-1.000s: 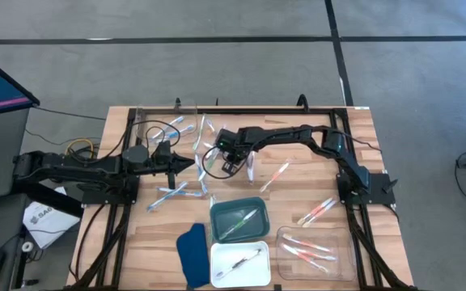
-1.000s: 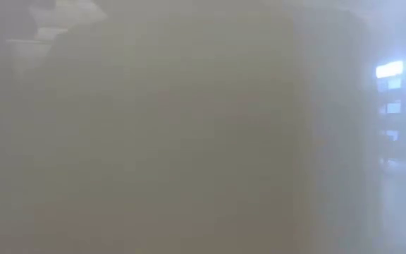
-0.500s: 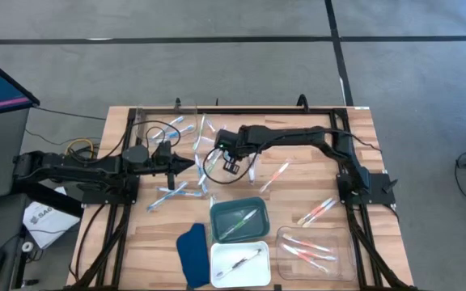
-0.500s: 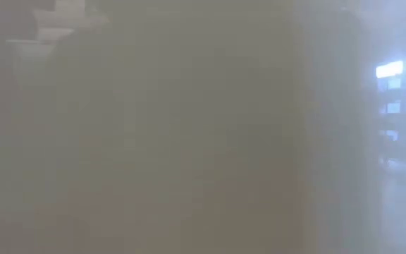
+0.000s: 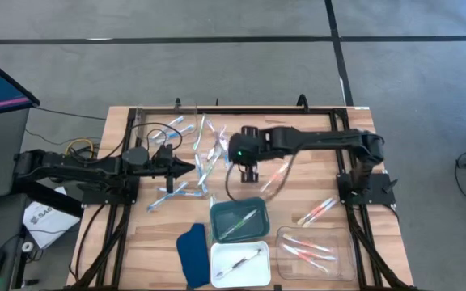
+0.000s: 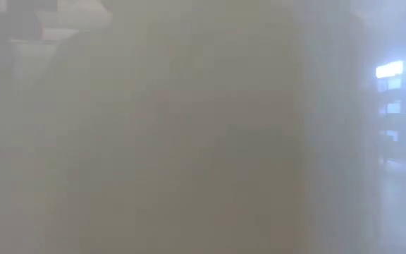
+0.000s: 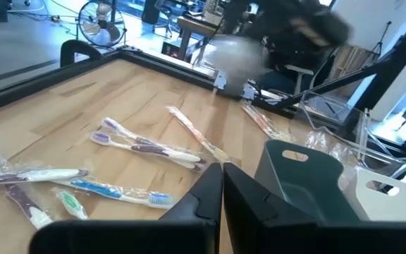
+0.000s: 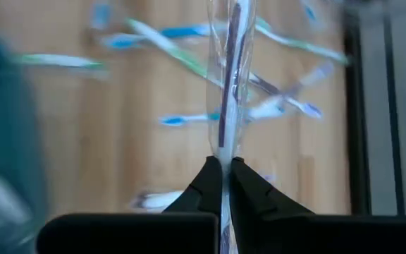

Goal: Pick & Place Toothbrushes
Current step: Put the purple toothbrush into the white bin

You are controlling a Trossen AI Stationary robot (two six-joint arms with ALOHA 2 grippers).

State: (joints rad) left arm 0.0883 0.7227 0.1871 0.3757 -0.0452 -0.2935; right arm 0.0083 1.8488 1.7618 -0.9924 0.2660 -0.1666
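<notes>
We have the right gripper (image 8: 222,185) closed on a wrapped toothbrush (image 8: 229,77), pinched near one end so that the rest stands out ahead of the fingers. In the high view this gripper (image 5: 247,171) hangs over the middle of the bench (image 5: 354,141), just behind the green tray (image 5: 259,227).

The step in hand, as we judge it, is the carry to a tray. We hold the grip firm, since the clear wrapper is slick and the brush could slide within it. We lift clear of the loose brushes (image 5: 186,153) before travelling, so the long free end does not sweep them. We release low over the tray, with the brush lying along its length.

The left gripper (image 7: 222,185) is shut and empty, waiting high over the left half of the bench.

The held brush is thin, with a dark purple-grey stem inside a transparent sleeve. Most other brushes lie scattered towards the back left, in blue, green and purple. Pink-orange ones (image 5: 317,211) lie near the right edge and in the clear tray (image 5: 285,239) at the front right corner. The white tray (image 5: 222,276) at the front edge holds one brush.
</notes>
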